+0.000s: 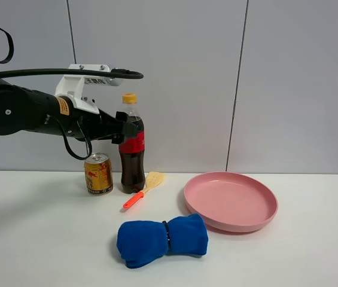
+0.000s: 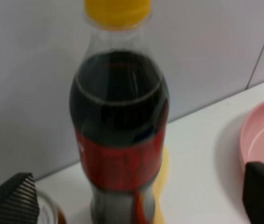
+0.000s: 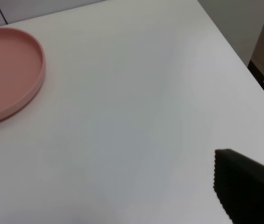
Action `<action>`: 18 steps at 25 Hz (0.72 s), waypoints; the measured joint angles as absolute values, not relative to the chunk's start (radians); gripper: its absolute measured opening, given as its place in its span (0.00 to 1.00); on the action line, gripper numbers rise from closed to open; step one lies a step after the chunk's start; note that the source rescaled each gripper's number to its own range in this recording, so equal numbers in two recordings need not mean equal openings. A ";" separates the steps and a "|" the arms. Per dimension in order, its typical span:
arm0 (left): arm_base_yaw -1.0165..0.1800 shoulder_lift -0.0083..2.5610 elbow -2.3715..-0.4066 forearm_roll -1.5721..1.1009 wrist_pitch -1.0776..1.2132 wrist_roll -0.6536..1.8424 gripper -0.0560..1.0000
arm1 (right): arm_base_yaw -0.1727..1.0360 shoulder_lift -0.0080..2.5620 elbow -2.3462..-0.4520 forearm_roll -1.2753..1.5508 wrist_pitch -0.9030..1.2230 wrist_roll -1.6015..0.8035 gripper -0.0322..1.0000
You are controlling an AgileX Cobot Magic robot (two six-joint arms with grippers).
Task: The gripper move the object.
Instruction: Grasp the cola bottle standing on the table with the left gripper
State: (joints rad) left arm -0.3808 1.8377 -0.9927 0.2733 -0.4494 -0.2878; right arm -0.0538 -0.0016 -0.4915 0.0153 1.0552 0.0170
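Exterior high view holds one cola bottle (image 1: 132, 143), one gold can (image 1: 99, 174), one yellow spatula (image 1: 142, 192) with an orange handle, one pink plate (image 1: 234, 227) and one rolled blue cloth (image 1: 163, 240), all on a white table (image 1: 37, 239). Only one arm is seen in this view.

The bottle stands upright left of centre, its long axis vertical and its yellow cap at the top. The can is just beside it on the left, and the spatula lies just to its right.

The arm reaches in level from the left edge of the frame, with a white bracket on top and a black cable arching over it. The left gripper (image 1: 113, 127) is at the height of the bottle's shoulder. Its jaws are spread wide in the left wrist view, one finger (image 2: 12, 200) in each lower corner and the bottle between them, ungripped.

The right gripper (image 3: 108, 200) hangs over bare table beside the plate, released, with one finger (image 3: 248, 191) at lower right.
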 joint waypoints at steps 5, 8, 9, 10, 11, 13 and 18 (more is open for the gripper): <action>-0.375 1.901 -1.056 0.272 -0.452 -0.288 0.95 | -0.054 -0.002 -0.492 0.015 1.055 0.017 1.00; -0.371 1.929 -1.081 0.272 -0.452 -0.288 0.95 | -0.054 -0.002 -0.492 0.015 1.055 0.017 1.00; -0.369 1.939 -1.089 0.272 -0.452 -0.287 0.95 | -0.054 -0.002 -0.492 0.015 1.055 0.017 1.00; -0.369 1.946 -1.095 0.272 -0.452 -0.284 0.95 | -0.054 -0.002 -0.492 0.015 1.055 0.017 1.00; -0.369 1.955 -1.100 0.272 -0.452 -0.280 0.95 | -0.054 -0.002 -0.492 0.015 1.055 0.017 1.00; -0.369 1.971 -1.116 0.272 -0.452 -0.275 0.95 | -0.054 -0.002 -0.492 0.015 1.055 0.017 1.00; -0.370 2.013 -1.165 0.272 -0.452 -0.268 0.96 | -0.054 -0.002 -0.492 0.015 1.055 0.017 1.00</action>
State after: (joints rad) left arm -0.3703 2.0129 -1.1649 0.2722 -0.4520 -0.2682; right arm -0.0538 -0.0016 -0.4915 0.0153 1.0552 0.0170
